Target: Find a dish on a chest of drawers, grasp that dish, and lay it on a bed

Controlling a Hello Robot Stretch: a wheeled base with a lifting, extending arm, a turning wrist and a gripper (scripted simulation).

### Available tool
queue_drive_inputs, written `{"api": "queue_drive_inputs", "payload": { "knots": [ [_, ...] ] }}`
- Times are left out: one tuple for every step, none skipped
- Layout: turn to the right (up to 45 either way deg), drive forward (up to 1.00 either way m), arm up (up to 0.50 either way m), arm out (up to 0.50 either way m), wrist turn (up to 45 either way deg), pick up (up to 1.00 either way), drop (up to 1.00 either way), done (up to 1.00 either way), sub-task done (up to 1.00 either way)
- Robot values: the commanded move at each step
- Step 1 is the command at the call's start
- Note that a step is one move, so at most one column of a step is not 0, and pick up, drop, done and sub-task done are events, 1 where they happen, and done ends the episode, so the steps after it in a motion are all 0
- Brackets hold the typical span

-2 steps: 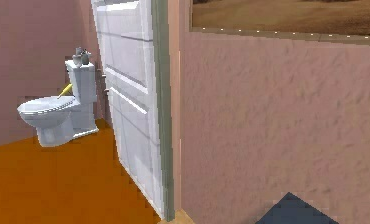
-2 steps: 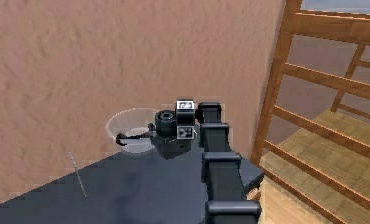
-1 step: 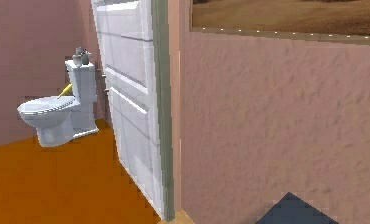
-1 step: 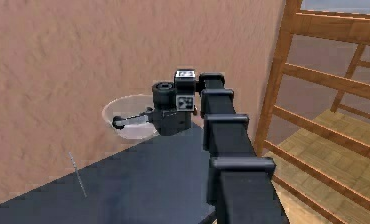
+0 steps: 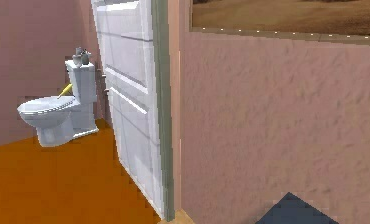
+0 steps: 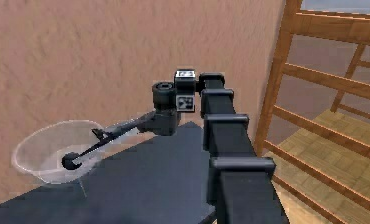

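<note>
- Nearest is one arm point(image 6: 233, 150), rising over one dark top point(image 6: 143, 195) that I take for the chest of drawers. It reaches out so the gripper gets to the top's left edge.
- One gripper point(image 6: 83, 144) has its two fingers point(image 6: 108, 140) stretched into one clear dish point(image 6: 38, 150). I can't tell whether it has the dish (the dish sits at or over the top's edge), nor how the fingers are set.
- The dish lies at the arm side view's left, before the pink wall point(image 6: 93, 60). I judge this is the grasp step, with the trip to the bed not yet begun.
- To the right is one set of wooden rails point(image 6: 323, 75), perhaps the bed's frame.
- In the forward view, one dark corner point(image 5: 293, 212) sits low down and one white door point(image 5: 133, 90) stands ajar. One toilet point(image 5: 58, 110) is beyond it, and one framed picture point(image 5: 283, 15) hangs high up.
</note>
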Motion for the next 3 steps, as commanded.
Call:
{"api": "queue_drive_inputs", "payload": {
  "knots": [
    [0.0,0.00,0.00,0.00,-45.0,0.00,0.00,0.00,0.00],
    [0.0,0.00,0.00,0.00,-6.0,0.00,0.00,0.00,0.00],
    [0.0,0.00,0.00,-0.22,0.0,0.00,0.00,0.00,0.00]
  ]
}}
